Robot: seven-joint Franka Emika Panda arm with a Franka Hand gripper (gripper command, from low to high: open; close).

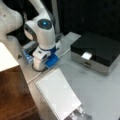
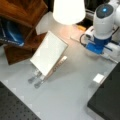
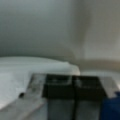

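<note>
Grey surface (image 1: 100, 92) carries a notebook (image 1: 58, 96), long axis running diagonally, just below the gripper (image 1: 51, 61) toward a front view's bottom. That gripper is closed.

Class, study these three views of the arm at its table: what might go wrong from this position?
1. The gripper hangs low beside the white notebook; a sweep might knock it off its metal stand.
2. A cable runs along the table near the arm's base and may snag.
3. The lamp shade stands near the arm; a swing might strike it.
</note>
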